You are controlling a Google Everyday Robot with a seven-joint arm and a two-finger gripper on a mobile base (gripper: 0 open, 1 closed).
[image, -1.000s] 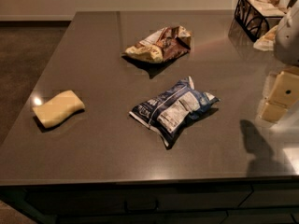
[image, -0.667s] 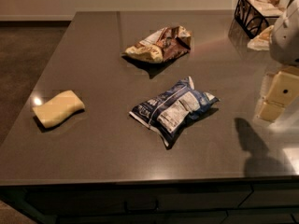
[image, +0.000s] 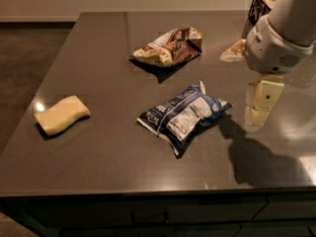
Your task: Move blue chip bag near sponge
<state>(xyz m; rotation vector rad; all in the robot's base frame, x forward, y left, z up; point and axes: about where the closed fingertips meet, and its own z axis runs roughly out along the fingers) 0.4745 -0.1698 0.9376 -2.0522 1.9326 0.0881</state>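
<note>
The blue chip bag (image: 182, 115) lies flat on the table (image: 108, 43), a little right of the middle and toward the front edge. It is a crinkled dark navy packet with a white and silver printed panel across its face. Its ends are pinched and flared, and one corner sticks up at the far side.

The gripper (image: 261, 105) hangs just to the right of the bag, close to its right-hand end but not touching it. It points down at the table top. It is open. It has hold of nothing, and the bag lies free on the table. The gripper is made of pale yellow blocks with a small dark spot on the upper one. It hangs under a rounded white housing (image: 271, 46) on the arm, which comes in from the upper right. Its dark shadow (image: 256, 157) falls on the table in front of it.

The sponge (image: 61, 114) lies well to the left of the bag, near the table's left edge. It is a soft, pale yellow block with rounded, wavy edges.

Beyond the blue bag lies a crumpled brown and cream chip bag (image: 169, 47). A dark wire basket (image: 259, 6) stands at the far right corner.

The table top is a smooth, dark grey-brown slab with a slight sheen, catching small glints of light.
</note>
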